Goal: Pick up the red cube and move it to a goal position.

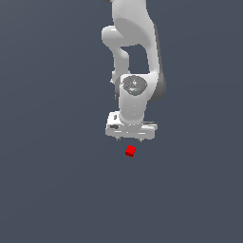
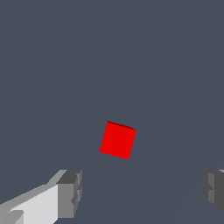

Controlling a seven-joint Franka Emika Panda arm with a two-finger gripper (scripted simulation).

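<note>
Gripper (image 1: 129, 140) spread wide above red cube (image 1: 130, 151), apart.

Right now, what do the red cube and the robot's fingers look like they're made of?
The red cube: maybe plastic; flat, matte, one plain colour, no shine. The fingers: dull grey, blocky, perhaps rubber or metal; can't tell. It's a simulator render, so these are guesses.
</note>
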